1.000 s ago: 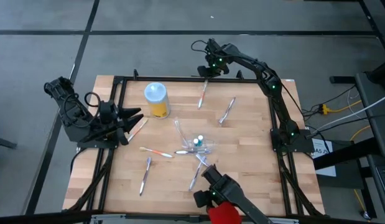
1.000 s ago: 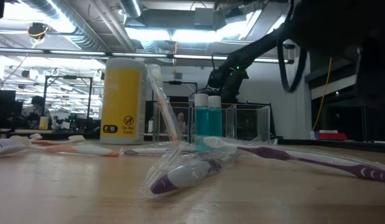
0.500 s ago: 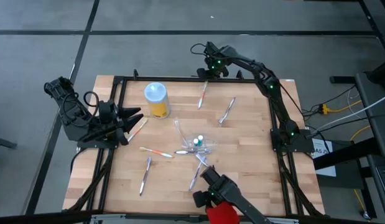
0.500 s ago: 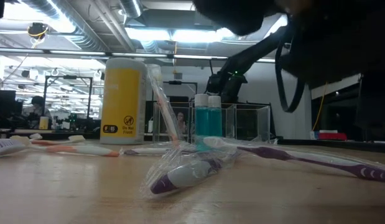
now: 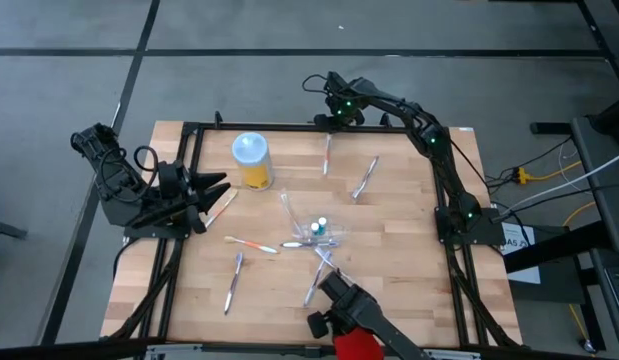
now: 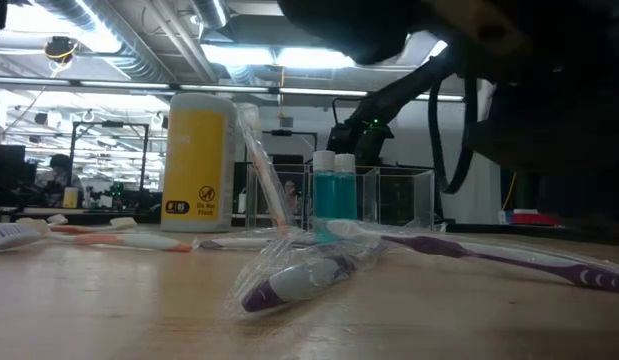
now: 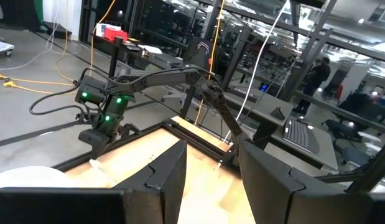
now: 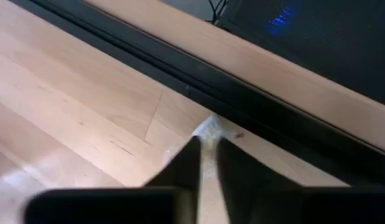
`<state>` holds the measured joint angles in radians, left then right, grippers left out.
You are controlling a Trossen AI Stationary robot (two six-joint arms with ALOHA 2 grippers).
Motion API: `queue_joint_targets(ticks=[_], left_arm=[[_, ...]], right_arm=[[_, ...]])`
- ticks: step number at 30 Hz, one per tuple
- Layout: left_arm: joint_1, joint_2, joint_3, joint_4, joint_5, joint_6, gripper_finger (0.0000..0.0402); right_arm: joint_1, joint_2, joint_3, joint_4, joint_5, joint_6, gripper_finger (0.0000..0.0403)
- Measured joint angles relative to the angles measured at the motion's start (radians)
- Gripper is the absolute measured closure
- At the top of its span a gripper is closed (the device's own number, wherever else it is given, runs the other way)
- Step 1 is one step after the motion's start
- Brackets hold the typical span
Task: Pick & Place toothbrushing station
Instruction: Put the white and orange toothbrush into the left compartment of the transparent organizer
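A whitish toothbrush (image 5: pixel 326 156) lies near the table's far edge, and my right gripper (image 5: pixel 330 126) points steeply down, shut on its far end. In the right wrist view the brush's pale tip (image 8: pixel 208 129) shows just past my right gripper (image 8: pixel 208 144). My left gripper (image 5: pixel 215 190) hovers open over the table's left edge, level, holding nothing; the gap of my left gripper (image 7: pixel 212 168) is bare. More toothbrushes lie flat on the wood: at least five (image 5: pixel 232 282). My right gripper pinches the whitish toothbrush's far end (image 8: pixel 208 132) between its two fingers. The fingers come from above, slanting down from the table's far side. The rest of the brush lies on the table toward the near side.
A yellow bottle with a white lid (image 5: pixel 251 160) stands at the far left. Two teal bottles (image 6: pixel 334 190) and a wrapped purple toothbrush (image 6: pixel 299 275) sit in crinkled clear wrap (image 5: pixel 314 230) mid-table. A black frame (image 5: pixel 289 127) rims the table; a dark arm reaches in over the near edge.
My right gripper has sunk a little and edged toward the table's left, onto the whitish toothbrush's far end. The brush has turned slightly: its far end has swung left while its near end stayed put.
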<state>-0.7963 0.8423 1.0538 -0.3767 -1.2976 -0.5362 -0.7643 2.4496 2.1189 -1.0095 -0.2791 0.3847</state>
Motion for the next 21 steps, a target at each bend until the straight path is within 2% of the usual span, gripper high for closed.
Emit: queue_joint_targets(ticks=[2, 9, 21], left_arm=[[0.0, 0.0, 0.0, 0.0, 0.0, 0.002, 0.0258], [0.0, 0.0, 0.0, 0.0, 0.009, 0.008, 0.0258], [-0.003, 0.0, 0.0, 0.0, 0.102, 0.019, 0.0258]], right_arm=[[0.004, 0.0, 0.0, 0.0, -0.006, -0.025, 0.0393], [0.048, -0.048, -0.001, -0.004, -0.056, -0.075, 0.04], [0.256, -0.371, -0.001, -0.023, 0.037, -0.288, 0.0402]])
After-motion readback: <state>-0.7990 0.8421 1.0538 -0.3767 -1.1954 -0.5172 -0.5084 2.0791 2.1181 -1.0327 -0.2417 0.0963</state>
